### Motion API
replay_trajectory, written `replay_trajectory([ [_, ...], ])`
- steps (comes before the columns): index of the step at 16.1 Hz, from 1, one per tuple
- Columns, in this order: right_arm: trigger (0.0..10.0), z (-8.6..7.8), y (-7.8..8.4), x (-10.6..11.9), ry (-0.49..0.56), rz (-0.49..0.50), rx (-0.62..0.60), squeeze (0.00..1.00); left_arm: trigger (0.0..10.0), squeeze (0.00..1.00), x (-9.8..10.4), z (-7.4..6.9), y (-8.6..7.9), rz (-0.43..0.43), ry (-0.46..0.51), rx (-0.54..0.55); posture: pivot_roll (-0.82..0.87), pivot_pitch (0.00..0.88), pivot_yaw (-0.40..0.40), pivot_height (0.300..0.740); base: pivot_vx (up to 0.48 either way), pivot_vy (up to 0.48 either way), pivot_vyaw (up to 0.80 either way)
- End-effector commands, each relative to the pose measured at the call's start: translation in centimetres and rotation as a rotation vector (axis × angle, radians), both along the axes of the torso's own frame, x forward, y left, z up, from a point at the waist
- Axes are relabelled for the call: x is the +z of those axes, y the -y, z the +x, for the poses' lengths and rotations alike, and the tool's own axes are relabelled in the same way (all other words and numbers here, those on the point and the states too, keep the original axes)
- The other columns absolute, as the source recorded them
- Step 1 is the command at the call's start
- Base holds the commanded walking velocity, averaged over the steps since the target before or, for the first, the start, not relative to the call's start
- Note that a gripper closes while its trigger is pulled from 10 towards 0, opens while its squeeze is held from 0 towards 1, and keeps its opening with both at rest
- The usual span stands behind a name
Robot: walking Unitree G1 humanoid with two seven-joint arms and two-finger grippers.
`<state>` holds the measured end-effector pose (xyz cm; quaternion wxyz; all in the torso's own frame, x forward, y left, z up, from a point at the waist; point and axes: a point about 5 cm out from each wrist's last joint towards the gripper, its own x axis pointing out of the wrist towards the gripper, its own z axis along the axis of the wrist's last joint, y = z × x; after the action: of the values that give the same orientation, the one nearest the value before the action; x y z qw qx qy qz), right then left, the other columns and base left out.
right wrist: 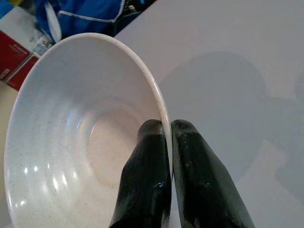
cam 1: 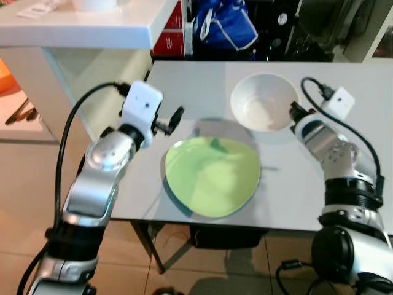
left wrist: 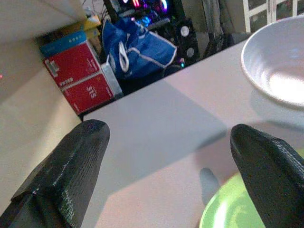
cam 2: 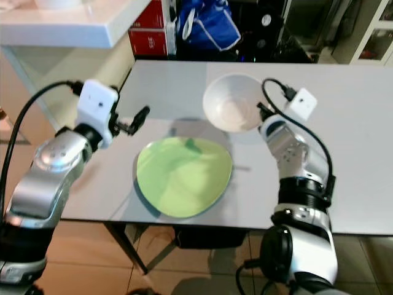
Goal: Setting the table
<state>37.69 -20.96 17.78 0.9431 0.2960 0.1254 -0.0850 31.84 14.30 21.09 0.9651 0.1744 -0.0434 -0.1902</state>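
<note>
Now the right gripper pinches the rim of the round white ceramic bowl above the grey table; the left gripper, spread, hovers beside the light-green rounded plate near its left edge.

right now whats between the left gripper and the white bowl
Only bare grey table, seen in the left eye view and the left wrist view. The left gripper hovers open beside the green plate; the right gripper pinches the white bowl by its rim.

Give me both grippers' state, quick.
Left gripper: open, empty, above the table by the green plate.
Right gripper: shut on the white bowl rim.
</note>
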Motion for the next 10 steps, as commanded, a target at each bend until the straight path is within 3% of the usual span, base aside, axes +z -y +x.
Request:
replay_trajectory([
  [1,10.0,0.0,0.0,-0.2,0.006,0.017,0.001,0.0,10.0,0.0,0.2,-0.5,-0.1,0.012,0.007,-0.019,0.04,0.0,0.043,0.74,0.0,0.0,0.0],
  [6,10.0,0.6,-0.2,-1.8,-0.033,0.14,-0.036,0.0,10.0,0.0,-1.6,-2.6,0.1,0.023,-0.074,-0.166,0.0,0.0,0.05,0.74,0.0,0.0,0.0],
  [8,10.0,1.1,-0.6,-2.4,-0.066,0.19,-0.025,0.0,10.0,0.0,-2.5,-4.3,0.3,0.016,-0.13,-0.269,0.0,0.0,0.049,0.74,0.0,0.0,0.0],
  [10,10.0,1.5,-0.6,-2.5,-0.077,0.16,-0.02,0.0,10.0,0.0,-2.6,-4.8,0.2,0.021,-0.13,-0.281,0.0,0.0,0.044,0.74,0.0,0.0,0.0],
])
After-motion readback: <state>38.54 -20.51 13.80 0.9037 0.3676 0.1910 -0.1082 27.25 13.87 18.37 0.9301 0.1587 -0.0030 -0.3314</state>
